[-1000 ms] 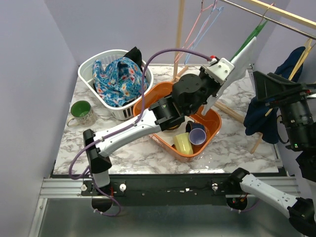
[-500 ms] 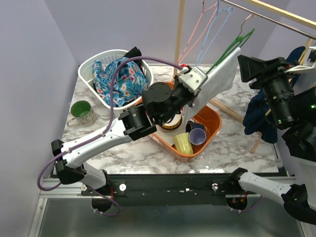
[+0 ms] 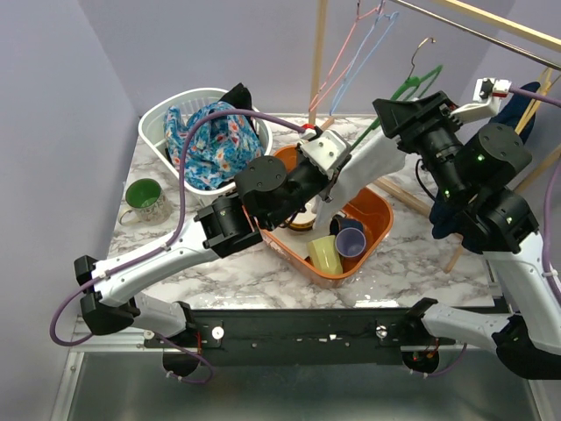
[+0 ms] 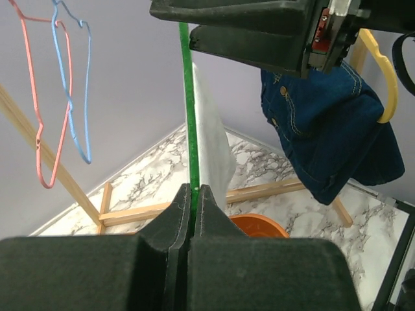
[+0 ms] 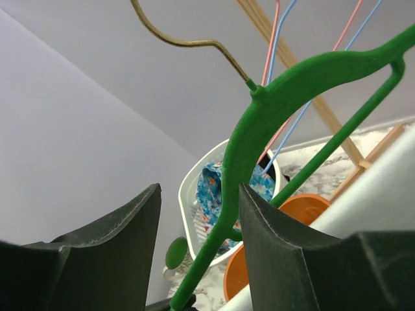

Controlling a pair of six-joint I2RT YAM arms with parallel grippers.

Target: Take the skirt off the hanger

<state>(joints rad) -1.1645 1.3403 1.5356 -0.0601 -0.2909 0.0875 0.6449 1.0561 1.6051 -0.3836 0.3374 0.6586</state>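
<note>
Skirt (image 3: pixel 368 167), white and pulled taut, hangs in the air over the orange tub (image 3: pixel 379 230), stretched along the green hanger (image 3: pixel 401 90) between the two arms and clear of the rail. Far left, the green mug (image 3: pixel 144 198) and the laundry basket (image 3: pixel 203 114) stand well apart from the work. Next comes the left gripper (image 4: pixel 192 196). Its fingers are clenched on the hanger's thin green edge at the skirt's lower end, and the cloth runs just beside them. Whether cloth is pinched in there too, I cannot tell. That hold probably serves as the anchor, so one end stays fixed while the other is worked. Further right, the right gripper (image 5: pixel 200 194) has its jaws parted, with the hanger's curved shoulder passing between them below the wire hook. It looks placed to close on the hanger and keep it steady. At the far right a denim garment (image 3: pixel 458 210) hangs by the rack, out of the way.
</note>
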